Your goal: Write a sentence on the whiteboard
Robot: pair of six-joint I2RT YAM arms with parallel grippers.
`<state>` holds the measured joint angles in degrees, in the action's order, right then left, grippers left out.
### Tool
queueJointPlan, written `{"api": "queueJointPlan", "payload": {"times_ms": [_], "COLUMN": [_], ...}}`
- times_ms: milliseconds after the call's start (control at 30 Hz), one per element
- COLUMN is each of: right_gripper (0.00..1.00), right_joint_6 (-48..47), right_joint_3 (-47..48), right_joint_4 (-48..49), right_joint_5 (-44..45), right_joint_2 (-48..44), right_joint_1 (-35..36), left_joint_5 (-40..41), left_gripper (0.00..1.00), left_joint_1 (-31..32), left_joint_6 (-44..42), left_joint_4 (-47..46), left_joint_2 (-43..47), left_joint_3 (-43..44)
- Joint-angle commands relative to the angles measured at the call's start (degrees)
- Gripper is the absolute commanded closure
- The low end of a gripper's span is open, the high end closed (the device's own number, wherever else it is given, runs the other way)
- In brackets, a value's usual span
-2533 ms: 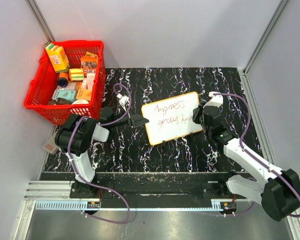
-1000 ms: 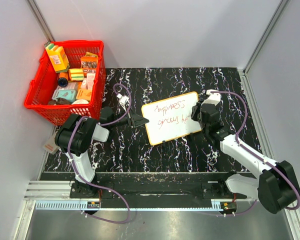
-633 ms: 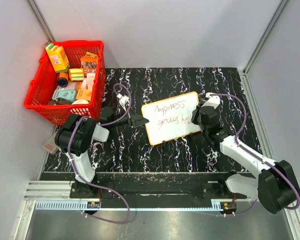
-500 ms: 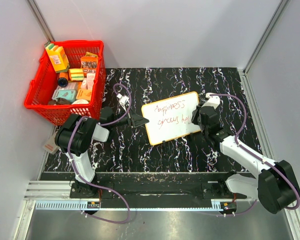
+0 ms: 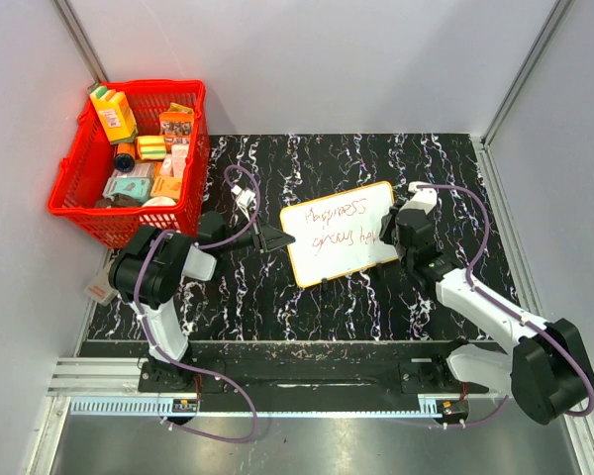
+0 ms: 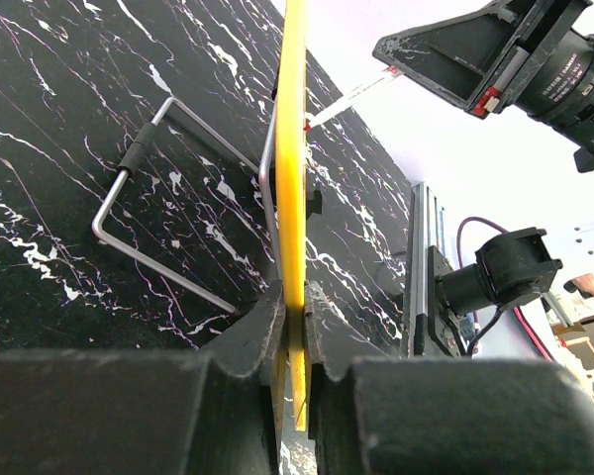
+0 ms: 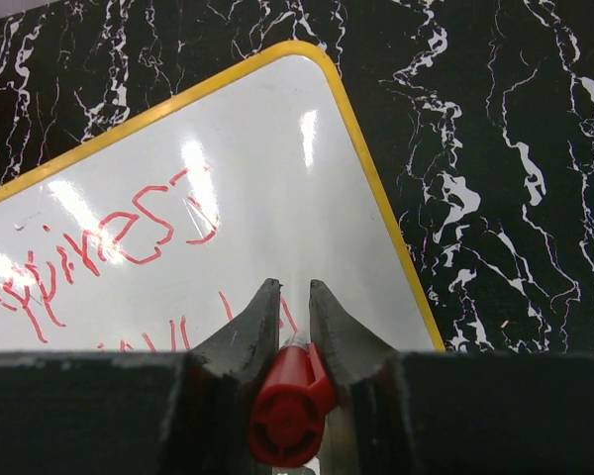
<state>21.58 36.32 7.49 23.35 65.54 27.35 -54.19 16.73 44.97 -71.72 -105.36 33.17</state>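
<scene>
STEP: second line of red handwritten sentence (image 7: 129, 242) judged unfinished | small white yellow-rimmed whiteboard (image 5: 339, 233) mid black marbled counter (image 5: 257, 297), left rim clenched in left fingers (image 6: 260, 332) | right fingers (image 7: 255, 322) grasp red marker (image 7: 289, 401), tip at board's right part | NEXT: light, steady strokes rightward.

You may pass over the bare table (image 5: 327, 163) beyond and in front of the whiteboard (image 5: 339, 234); the red basket (image 5: 129, 230) blocks the far-left corner, and the left gripper (image 5: 285, 239) and right gripper (image 5: 386, 236) flank its ends.
</scene>
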Motion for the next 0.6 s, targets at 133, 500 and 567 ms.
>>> {"api": "queueJointPlan", "payload": {"times_ms": [133, 500, 567], "right_gripper": [1.0, 1.0, 1.0], "right_joint_6": [-1.0, -1.5, -1.5], "right_joint_3": [4.0, 4.6, 4.2], "right_joint_4": [4.5, 5.1, 4.9], "right_joint_5": [3.2, 3.8, 4.0], "right_joint_2": [-0.8, 0.1, 0.2], "right_joint_1": [-0.5, -0.9, -1.0], "left_joint_5": [-1.1, -1.1, -1.1], "left_gripper": [1.0, 1.0, 1.0], "left_joint_1": [0.6, 0.6, 0.6], "left_joint_6": [-2.5, -2.5, -2.5], "left_joint_4": [-6.4, -6.5, -6.5], "left_joint_2": [2.4, 2.4, 2.4], "left_joint_3": [0.0, -0.1, 0.0]}}
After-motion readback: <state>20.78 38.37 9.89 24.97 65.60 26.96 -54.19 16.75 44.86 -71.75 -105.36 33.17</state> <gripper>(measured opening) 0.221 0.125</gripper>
